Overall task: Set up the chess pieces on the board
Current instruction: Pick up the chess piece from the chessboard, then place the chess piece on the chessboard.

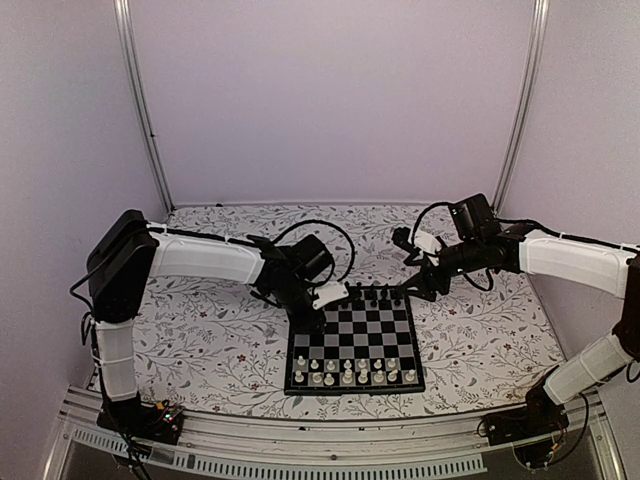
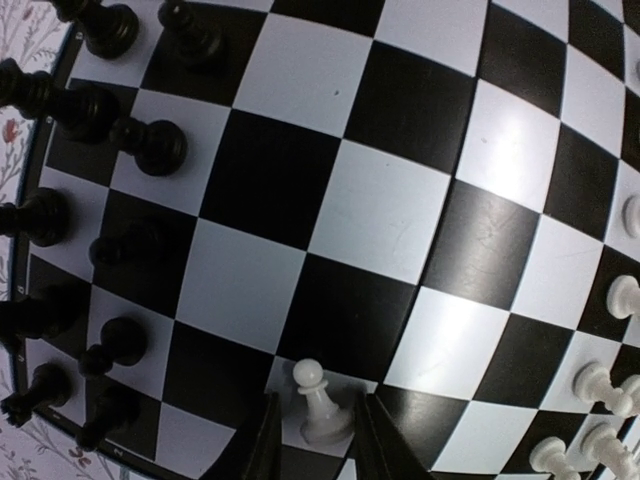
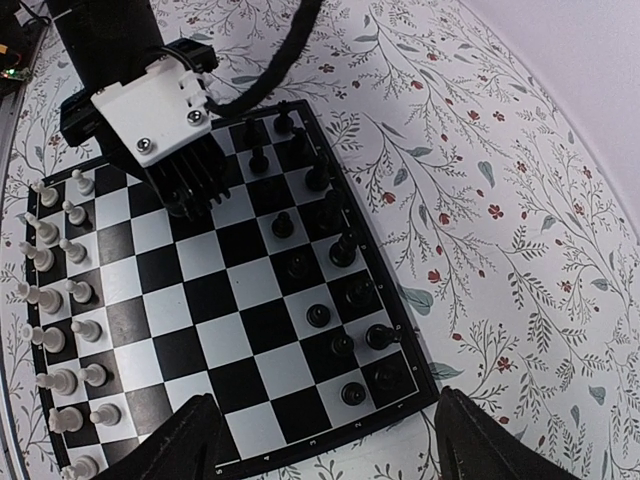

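At the left edge of the board [image 1: 355,335], the left gripper [image 3: 190,200] points down over the second file, between the two camps. Its fingers [image 2: 268,440] stand narrow, one on each side of a white pawn [image 2: 320,405]. The pawn lies on its side on a light square. The pads do not press against it yet. The board lies flat on the floral table cover [image 1: 220,340], between the two arms. Black pieces [image 1: 378,296] stand along the far edge, and white pieces [image 1: 350,372] fill the two near rows. Above the far right corner of the board, the right gripper [image 3: 322,420] hovers with its jaws spread wide and nothing between them.
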Action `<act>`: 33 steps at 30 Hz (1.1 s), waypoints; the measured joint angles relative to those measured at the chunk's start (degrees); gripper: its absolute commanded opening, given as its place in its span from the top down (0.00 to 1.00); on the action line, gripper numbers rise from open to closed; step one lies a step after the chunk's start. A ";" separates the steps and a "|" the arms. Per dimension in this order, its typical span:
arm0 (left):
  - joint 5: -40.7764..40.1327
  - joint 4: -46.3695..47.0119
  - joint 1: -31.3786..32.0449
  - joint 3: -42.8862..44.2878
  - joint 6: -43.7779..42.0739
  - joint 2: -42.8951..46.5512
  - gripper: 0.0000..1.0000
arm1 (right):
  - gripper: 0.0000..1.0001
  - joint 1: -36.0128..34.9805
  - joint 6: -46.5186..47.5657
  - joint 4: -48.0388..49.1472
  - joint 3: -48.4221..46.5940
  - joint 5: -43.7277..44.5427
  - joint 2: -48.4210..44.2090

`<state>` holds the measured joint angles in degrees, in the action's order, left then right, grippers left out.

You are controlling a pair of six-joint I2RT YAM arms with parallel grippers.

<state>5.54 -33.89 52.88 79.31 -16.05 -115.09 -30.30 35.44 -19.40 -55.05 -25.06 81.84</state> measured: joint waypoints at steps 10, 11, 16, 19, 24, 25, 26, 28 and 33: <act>-2.10 -0.57 0.13 0.20 1.97 -0.02 0.82 | 0.23 0.00 -0.02 -0.28 -0.02 -0.44 0.11; -2.19 -0.68 0.13 0.26 2.16 -0.02 0.83 | 0.23 0.00 0.00 -0.28 0.00 -0.46 0.11; -1.81 -0.70 0.17 0.26 2.62 0.22 0.86 | 0.23 0.00 -0.28 -0.35 -0.17 -0.59 0.11; -1.16 -0.85 0.28 0.22 2.71 1.31 0.88 | 0.23 0.00 -1.55 -0.52 -1.01 -0.31 0.02; 0.22 -0.66 0.96 1.73 2.75 6.16 0.88 | 0.01 0.02 -4.35 -1.11 -4.20 2.08 -1.86; 0.48 -0.44 1.14 2.51 2.82 6.91 0.88 | 0.01 0.09 -4.81 -1.62 -5.60 2.67 -2.32; 1.22 0.50 1.33 3.65 2.93 7.96 0.89 | 0.01 0.20 -5.29 -2.14 -7.34 2.84 -2.56; 2.25 2.60 1.62 5.07 3.10 9.53 0.88 | 0.01 0.61 -6.16 -3.32 -11.02 1.97 -2.62; 4.57 9.75 1.88 6.19 3.74 12.79 0.88 | 0.15 1.88 -9.51 -4.98 -16.68 -5.03 -2.62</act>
<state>10.11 -24.14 54.76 85.49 -12.32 -102.30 -28.42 25.93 -24.38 -71.72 -30.09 79.22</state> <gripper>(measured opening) 0.149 0.965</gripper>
